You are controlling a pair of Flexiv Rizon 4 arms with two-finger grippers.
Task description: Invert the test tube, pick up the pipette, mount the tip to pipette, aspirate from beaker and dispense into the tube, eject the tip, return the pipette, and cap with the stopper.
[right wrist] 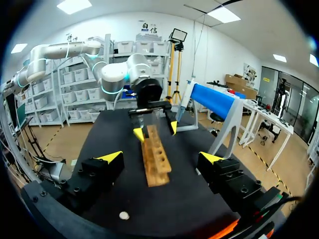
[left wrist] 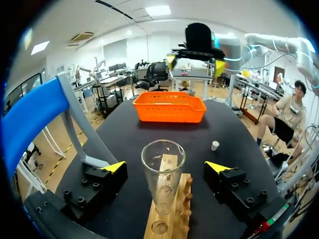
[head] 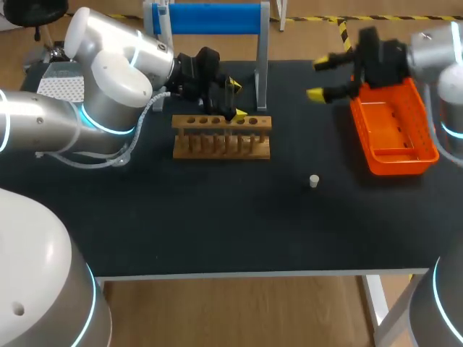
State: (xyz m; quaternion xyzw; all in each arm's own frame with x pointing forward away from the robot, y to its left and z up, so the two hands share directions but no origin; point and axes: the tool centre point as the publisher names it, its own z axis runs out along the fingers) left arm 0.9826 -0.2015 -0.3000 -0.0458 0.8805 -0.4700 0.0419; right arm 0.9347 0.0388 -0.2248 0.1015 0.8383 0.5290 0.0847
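**Standing mouth-up in the rack: a test tube between released fingers**

The glass test tube (left wrist: 162, 191) stands upright in the wooden rack (left wrist: 175, 219), its open mouth toward the wrist, midway between the fingers of the left gripper (left wrist: 166, 166). Both fingers are spread well clear of the glass, so nothing is grasped. Ahead of that hand and a little to one side lies the small white stopper (left wrist: 215, 145). Farther ahead sits the orange basket (left wrist: 169, 110), with the right gripper (right wrist: 162, 157) hovering by it, also released and empty.

Judging by the upturned mouth, the inverting step looks finished or nearly so. All the pipette work and the capping are left. No pipette, tip or beaker can be made out, the basket's contents are unclear, and from overhead the tube barely shows.
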